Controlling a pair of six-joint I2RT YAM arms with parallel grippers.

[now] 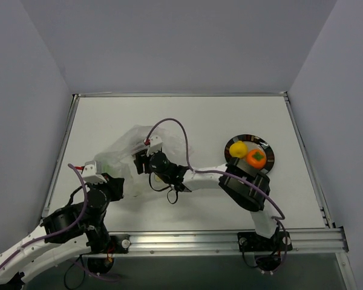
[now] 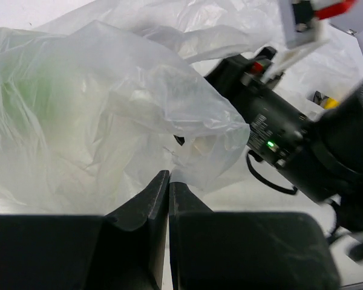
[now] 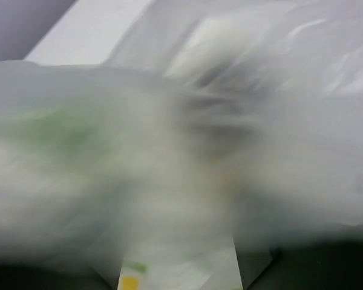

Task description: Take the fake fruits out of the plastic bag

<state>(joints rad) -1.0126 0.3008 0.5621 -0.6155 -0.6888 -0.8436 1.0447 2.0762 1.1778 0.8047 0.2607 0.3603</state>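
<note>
The plastic bag (image 1: 128, 140) lies crumpled left of the table's middle, translucent white (image 2: 109, 109). My left gripper (image 2: 169, 176) is shut on a fold of its near edge, and from above it sits at the bag's lower left (image 1: 116, 179). My right gripper (image 1: 138, 162) reaches into the bag from the right. Its wrist view is blurred by bag film (image 3: 260, 90), but its jaws show dark and apart at the bottom corners. A green shape (image 2: 36, 90) shows faintly through the film (image 3: 54, 130). A yellow fruit (image 1: 237, 149) and an orange fruit (image 1: 256, 158) lie on the dark plate (image 1: 264, 144).
The dark round plate stands right of centre, just above the right arm's elbow (image 1: 248, 190). The right arm's black wrist (image 2: 278, 136) lies close to the bag's right side. Grey walls enclose the table on three sides, and a metal rail (image 1: 230, 238) runs along its near edge.
</note>
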